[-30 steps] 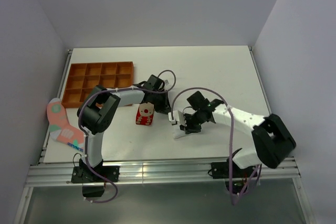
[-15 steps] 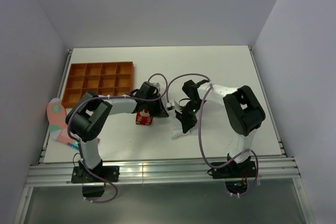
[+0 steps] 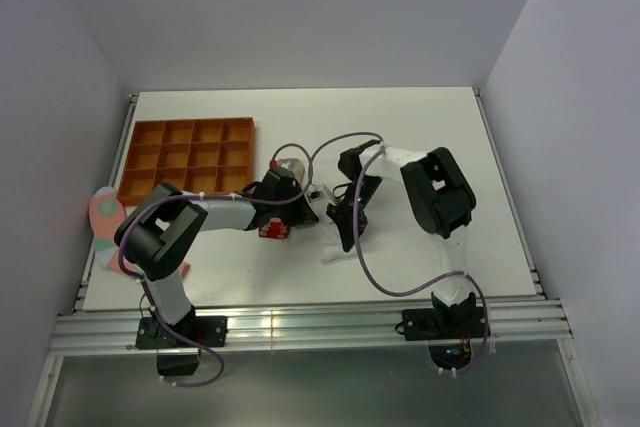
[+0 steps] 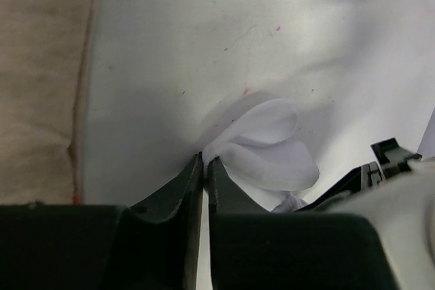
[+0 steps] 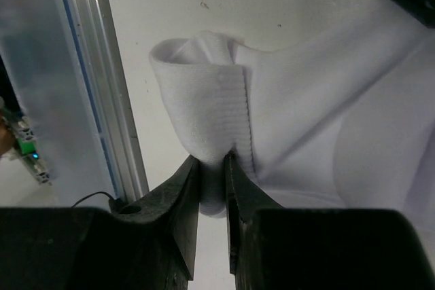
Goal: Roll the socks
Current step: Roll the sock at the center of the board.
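The white sock (image 3: 335,250) lies crumpled at the table's middle; its black cuff stripes do not show. My left gripper (image 3: 310,211) is shut on a thin fold of it (image 4: 262,144), with the jaws nearly touching (image 4: 205,162). My right gripper (image 3: 346,231) is shut on a thicker folded edge of the same sock (image 5: 204,113), which bulges between the jaws (image 5: 212,171). The red sock with white spots (image 3: 271,230) lies just under my left arm, partly hidden. The beige sock (image 4: 37,79) lies at the left of the left wrist view and seems to be the small roll (image 3: 288,160) behind my left wrist.
An orange compartment tray (image 3: 190,157) stands at the back left. A pink sock with green spots (image 3: 105,219) hangs over the table's left edge. The aluminium rail (image 5: 102,100) of the table's front edge runs close to my right gripper.
My right arm has folded in, its elbow swinging from beyond the table's right edge to over the table's right part. My left arm has swung lower and now covers part of the red sock. Both grippers stay at the white sock.
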`<action>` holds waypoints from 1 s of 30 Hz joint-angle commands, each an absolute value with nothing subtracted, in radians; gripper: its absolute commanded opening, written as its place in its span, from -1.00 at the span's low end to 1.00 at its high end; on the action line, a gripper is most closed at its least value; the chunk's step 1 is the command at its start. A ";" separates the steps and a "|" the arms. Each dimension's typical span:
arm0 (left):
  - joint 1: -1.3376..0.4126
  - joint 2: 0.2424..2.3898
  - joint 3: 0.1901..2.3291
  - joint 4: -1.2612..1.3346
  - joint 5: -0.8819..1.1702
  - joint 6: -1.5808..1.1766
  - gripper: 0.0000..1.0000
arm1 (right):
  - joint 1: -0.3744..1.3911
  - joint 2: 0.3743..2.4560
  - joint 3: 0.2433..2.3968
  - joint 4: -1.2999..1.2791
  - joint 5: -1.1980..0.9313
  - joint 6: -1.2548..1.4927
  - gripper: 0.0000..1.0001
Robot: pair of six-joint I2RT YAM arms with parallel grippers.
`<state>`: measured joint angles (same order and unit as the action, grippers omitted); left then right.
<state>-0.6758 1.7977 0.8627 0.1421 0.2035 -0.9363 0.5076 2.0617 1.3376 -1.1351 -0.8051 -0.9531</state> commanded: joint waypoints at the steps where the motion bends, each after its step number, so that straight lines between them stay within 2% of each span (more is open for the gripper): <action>1: -0.672 1.741 0.798 0.162 0.023 -0.940 -0.75 | 0.508 2.140 1.367 -1.138 -0.696 -0.943 -0.78; 6: -0.696 1.681 0.758 0.187 -0.044 -0.980 -0.52 | 0.506 2.157 1.399 -1.154 -0.693 -0.925 -0.77; 7: -0.706 1.669 0.740 0.189 -0.058 -0.991 -0.36 | 0.506 2.155 1.401 -1.154 -0.693 -0.922 -0.78; 10: -0.718 1.632 0.692 0.241 -0.069 -1.012 -0.22 | 0.505 2.154 1.399 -1.132 -0.681 -0.902 -0.78; 19: -0.831 1.488 0.554 0.429 -0.137 -0.875 -0.22 | 0.500 2.180 1.416 -1.146 -0.695 -0.897 -0.79; 22: -0.857 1.456 0.487 0.582 -0.090 -0.778 -0.21 | 0.497 2.186 1.424 -1.152 -0.701 -0.899 -0.79; 23: -0.876 1.439 0.460 0.660 0.008 -0.752 -0.21 | 0.495 2.186 1.424 -1.154 -0.704 -0.899 -0.79; 25: -0.877 1.427 0.411 0.754 0.076 -0.693 -0.14 | 0.495 2.184 1.420 -1.154 -0.709 -0.903 -0.79; 30: -0.887 1.446 0.469 0.694 0.215 -0.583 -0.12 | 0.494 2.184 1.419 -1.160 -0.710 -0.908 -0.79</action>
<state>-0.8787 1.4506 0.4282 0.6170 0.0959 -0.7063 0.4992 2.1445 1.4185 -1.2186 -0.8124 -0.8791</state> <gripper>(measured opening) 0.438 0.232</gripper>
